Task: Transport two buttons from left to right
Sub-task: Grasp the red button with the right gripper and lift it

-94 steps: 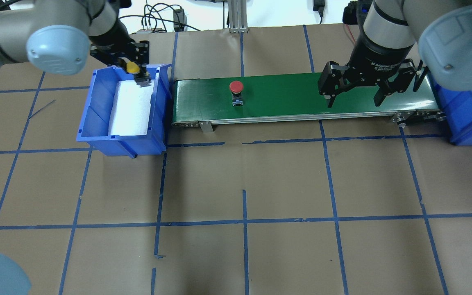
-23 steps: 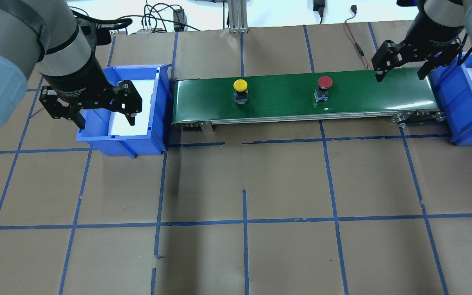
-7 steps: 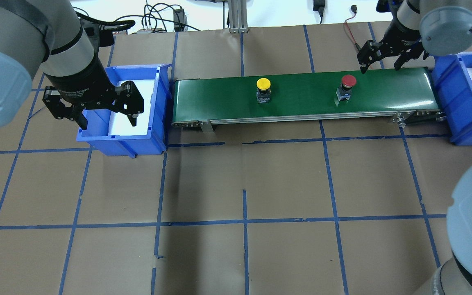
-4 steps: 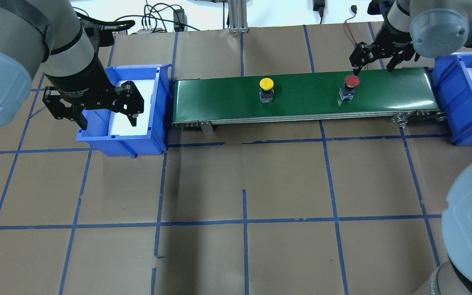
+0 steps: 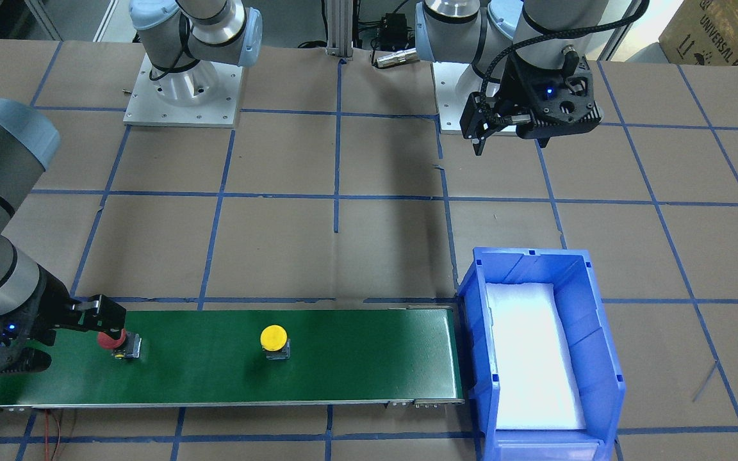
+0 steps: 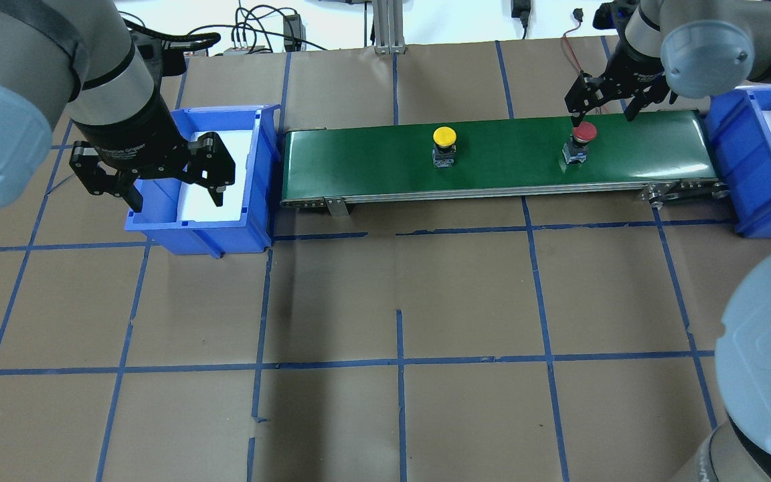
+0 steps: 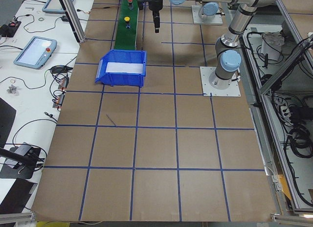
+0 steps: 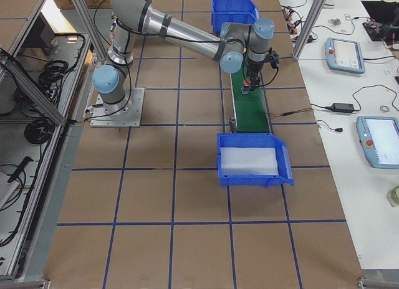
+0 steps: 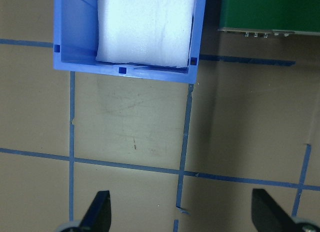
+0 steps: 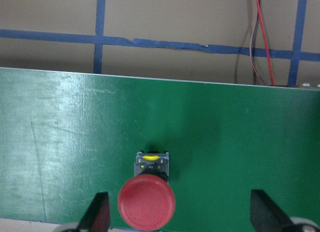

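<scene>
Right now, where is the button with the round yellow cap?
In the overhead view, the yellow-capped button stands midway along the green conveyor belt, left of the red mushroom-capped button.

Overhead: high, looking forward and down on the green belt (image 6: 506, 157).
Front: from the belt's opposite side, facing back, steeply down.
Sides: far off at each counter (image 7: 156, 139) end, looking along the belt.
Wrists: straight down; right close over the belt, left beside its end.
Shared: the belt.
</scene>
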